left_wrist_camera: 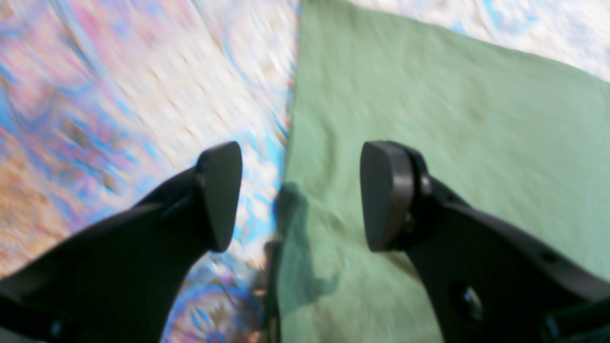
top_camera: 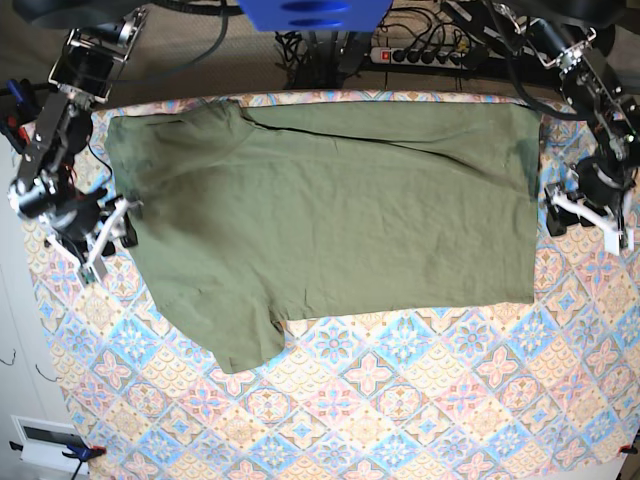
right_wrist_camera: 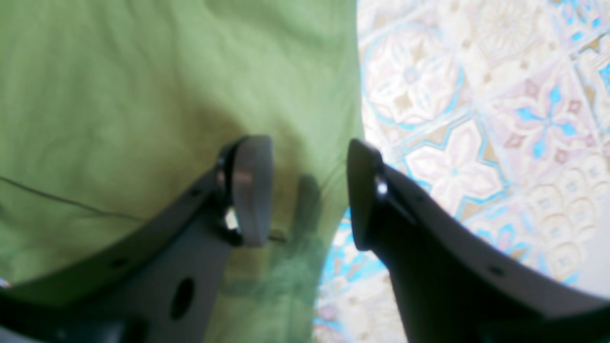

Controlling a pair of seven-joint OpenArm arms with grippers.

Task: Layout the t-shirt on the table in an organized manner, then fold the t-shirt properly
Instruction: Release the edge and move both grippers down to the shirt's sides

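Note:
The olive-green t-shirt (top_camera: 330,220) lies spread flat across the far half of the table (top_camera: 400,400), one sleeve (top_camera: 240,345) pointing toward the front. At the shirt's right side edge my left gripper (top_camera: 553,208) hovers open. In the left wrist view that gripper (left_wrist_camera: 300,195) straddles the edge of the t-shirt (left_wrist_camera: 429,119), one finger over cloth, the other over the table (left_wrist_camera: 143,71). My right gripper (top_camera: 118,218) is at the shirt's left end. In its wrist view it (right_wrist_camera: 307,190) is open, with nothing between the fingers, over the edge of the t-shirt (right_wrist_camera: 143,95) and the table (right_wrist_camera: 476,119).
A power strip (top_camera: 420,52) with cables lies behind the table's back edge, beside the blue robot base (top_camera: 315,12). A clamp (top_camera: 75,452) sits at the table's front left corner. Patterned cloth fills the front half of the table.

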